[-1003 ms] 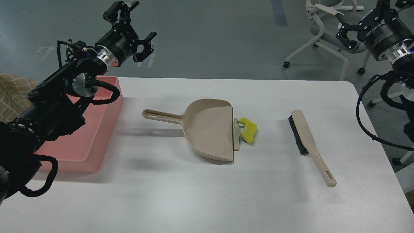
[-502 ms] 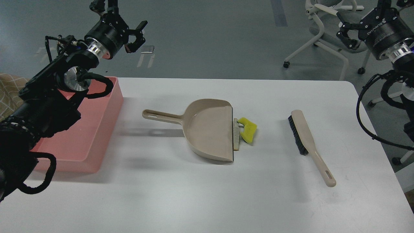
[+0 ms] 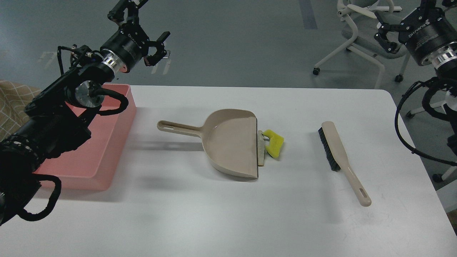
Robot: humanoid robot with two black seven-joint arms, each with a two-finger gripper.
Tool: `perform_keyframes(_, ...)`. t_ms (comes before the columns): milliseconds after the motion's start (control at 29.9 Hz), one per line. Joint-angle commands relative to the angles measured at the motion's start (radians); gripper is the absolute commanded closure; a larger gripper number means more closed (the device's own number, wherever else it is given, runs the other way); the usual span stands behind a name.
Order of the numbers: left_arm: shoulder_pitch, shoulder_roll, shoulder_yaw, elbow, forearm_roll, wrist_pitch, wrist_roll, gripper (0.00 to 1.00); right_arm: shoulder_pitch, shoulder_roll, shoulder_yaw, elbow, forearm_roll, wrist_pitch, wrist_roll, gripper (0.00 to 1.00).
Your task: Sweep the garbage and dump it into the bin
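A beige plastic dustpan with a long slotted handle (image 3: 228, 141) lies flat near the middle of the white rectangular surface with rounded corners (image 3: 200, 217), its handle pointing left and its straight open lip facing right. Well apart to its right lies a beige plastic hand brush with black bristles (image 3: 341, 159), set at a slant with the bristled head farther away and the slotted handle end nearer. Beyond the surface is a grey floor (image 3: 228, 43), and on it at the upper right stands a white wheeled chair frame (image 3: 357, 46). At the left edge shows a tan fabric with a pale lattice pattern (image 3: 12, 98).
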Motion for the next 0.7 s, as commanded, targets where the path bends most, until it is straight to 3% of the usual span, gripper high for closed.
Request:
perform_keyframes(0, 0.002, 0.003, -0.001, -0.002, -0.001, 0.0, -0.001, 0.02, -0.003, 0.0, 0.001, 0.0, 0.0, 0.0, 0.0, 0.0)
perform_keyframes(368, 0.033, 0.022, 0.0, -0.098, 0.0, 0.0, 0.002, 0.02, -0.007, -0.011, 0.001, 0.002, 0.0, 0.0, 0.0, 0.0)
perform_keyframes(669, 0.099, 0.206, 0.088, -0.316, 0.0, 0.0, 0.0, 0.03, -0.023, -0.018, 0.003, 0.003, 0.0, 0.0, 0.002, 0.0)
